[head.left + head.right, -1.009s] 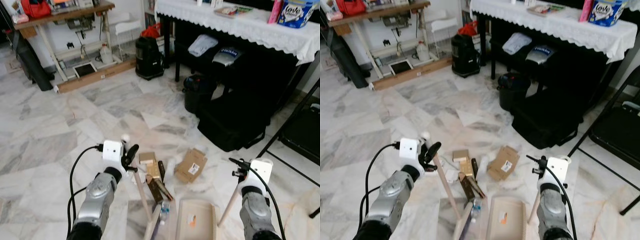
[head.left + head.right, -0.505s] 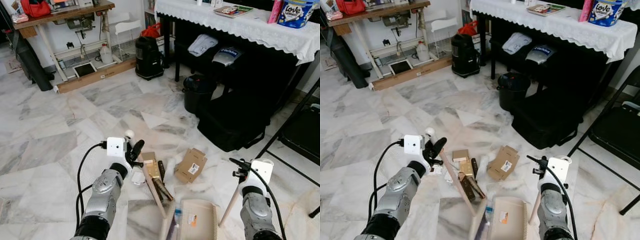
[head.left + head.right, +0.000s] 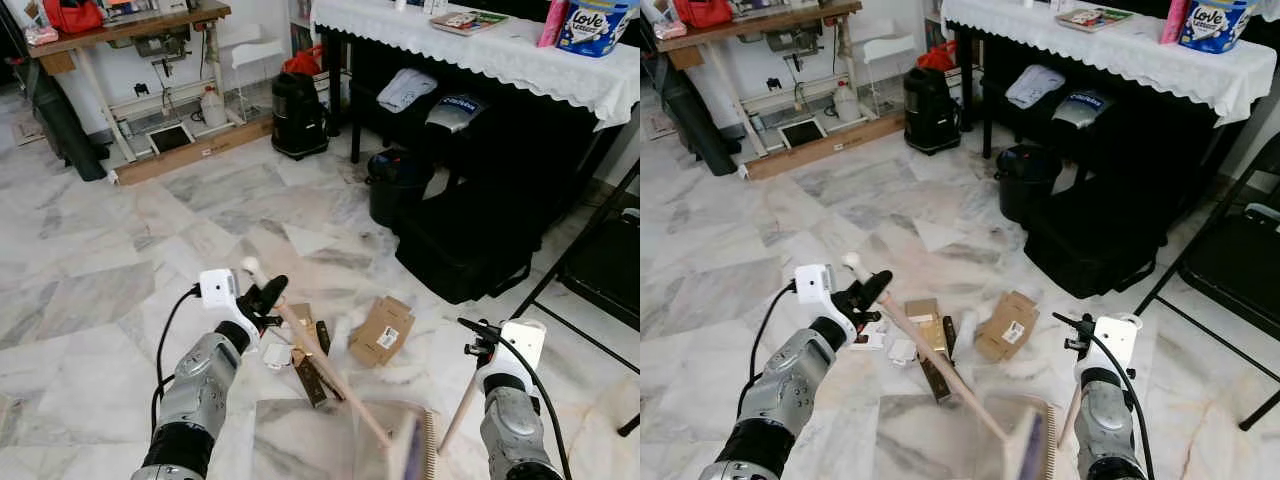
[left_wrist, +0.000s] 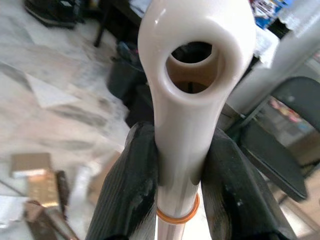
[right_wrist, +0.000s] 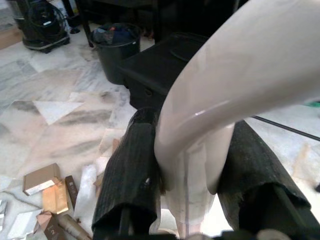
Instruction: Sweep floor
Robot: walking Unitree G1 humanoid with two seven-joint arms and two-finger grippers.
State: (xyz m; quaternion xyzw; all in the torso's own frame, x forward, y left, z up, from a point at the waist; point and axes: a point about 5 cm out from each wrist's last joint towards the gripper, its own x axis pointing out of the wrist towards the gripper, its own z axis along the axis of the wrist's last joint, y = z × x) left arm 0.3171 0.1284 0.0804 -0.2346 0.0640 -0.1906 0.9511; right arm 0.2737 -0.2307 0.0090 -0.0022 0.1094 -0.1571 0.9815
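**Broom swung toward the dustpan, litter waiting on the marble**

Marble floor (image 3: 90, 290) stretched away to a workbench on the far left and a black, lace-covered table (image 3: 480, 45) on the far right, with a small dark bin (image 3: 396, 186) beneath it.

Near the robot lay the rubbish: a brown cardboard box (image 3: 381, 331), a few flat tan packets (image 3: 297, 318) and scraps of white paper (image 3: 888, 347), bunched just left of centre. The left gripper (image 3: 262, 298) was clenched around the top of the broom handle (image 3: 325, 362), both black fingers (image 4: 131, 185) pressed against the cream shaft below its hanging hole. The handle slanted down and right to a blurred head (image 3: 1025, 447) at the near edge, over the pale dustpan (image 3: 425, 455). The right gripper (image 3: 483, 341) was clamped on the dustpan handle (image 3: 1072, 412), which stood nearly upright.

To do this stroke well, the broom head probably needed to start beyond the litter and be drawn toward the pan with bristles kept on the floor, while the right arm held the pan lip flat and steady. The cardboard box looked likely to slide or tip rather than roll, so short strokes seemed safer.
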